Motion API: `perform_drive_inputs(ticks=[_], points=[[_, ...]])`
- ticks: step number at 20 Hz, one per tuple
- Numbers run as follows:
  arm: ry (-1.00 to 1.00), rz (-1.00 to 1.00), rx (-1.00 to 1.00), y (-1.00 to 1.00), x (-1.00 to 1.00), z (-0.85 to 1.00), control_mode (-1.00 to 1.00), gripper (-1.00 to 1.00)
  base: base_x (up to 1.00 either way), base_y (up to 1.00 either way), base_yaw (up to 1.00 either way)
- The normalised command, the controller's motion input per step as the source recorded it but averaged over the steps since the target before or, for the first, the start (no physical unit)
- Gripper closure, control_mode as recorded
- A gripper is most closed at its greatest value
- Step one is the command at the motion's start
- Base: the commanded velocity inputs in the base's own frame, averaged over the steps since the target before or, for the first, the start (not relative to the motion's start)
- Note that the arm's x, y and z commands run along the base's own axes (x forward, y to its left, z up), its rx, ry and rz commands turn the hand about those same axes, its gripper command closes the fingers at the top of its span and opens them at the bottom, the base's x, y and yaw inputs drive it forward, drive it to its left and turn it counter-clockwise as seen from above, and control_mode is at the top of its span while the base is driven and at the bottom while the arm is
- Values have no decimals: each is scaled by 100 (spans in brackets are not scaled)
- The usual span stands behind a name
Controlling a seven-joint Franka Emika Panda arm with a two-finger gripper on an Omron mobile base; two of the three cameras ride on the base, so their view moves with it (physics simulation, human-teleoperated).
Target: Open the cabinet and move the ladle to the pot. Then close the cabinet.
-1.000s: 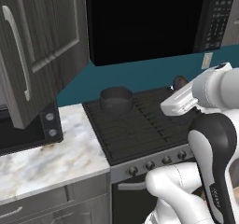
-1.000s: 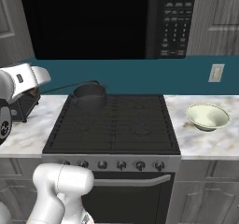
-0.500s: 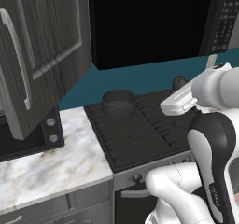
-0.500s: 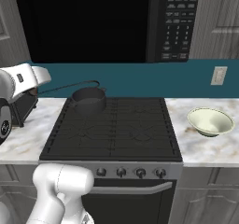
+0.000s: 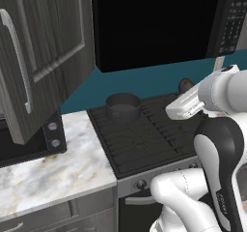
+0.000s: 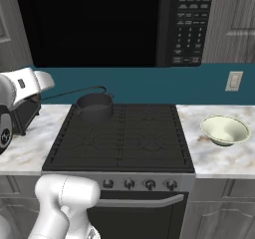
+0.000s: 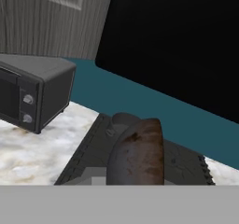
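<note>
Cabinet [image 5: 43, 47]: dark grey woodgrain, matt, with a smooth satin-silver metal bar handle [image 5: 17, 66]. Pot [image 6: 94, 106]: dark grey, matt sides. Worktop [image 5: 48, 173]: polished white marble with grey and rust veining. Stove top [image 6: 122, 136]: matt black, cast-looking grates. Ladle [image 7: 137, 152]: brown, mottled, worn, dull finish. Bowl [image 6: 224, 130]: smooth, pale glazed ceramic. Microwave [image 6: 124, 24]: glossy black front.

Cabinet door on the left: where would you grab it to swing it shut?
Probably the long silver bar handle on the open door. It runs vertically and stands off the panel, so fingers coming at the door's front face could close across it from either side, about mid-height.
</note>
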Motion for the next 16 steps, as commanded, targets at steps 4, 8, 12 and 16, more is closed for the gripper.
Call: perform_drive_inputs(ticks=[4,8,12,16], points=[[0,0,0,0,1,-17,-100,100,0,0,0],[0,0,0,0,0,-30,-100,100,0,0,0],[0,0,0,0,0,-18,-100,100,0,0,0],[4,0,0,0,4,-22,-100,100,0,0,0]])
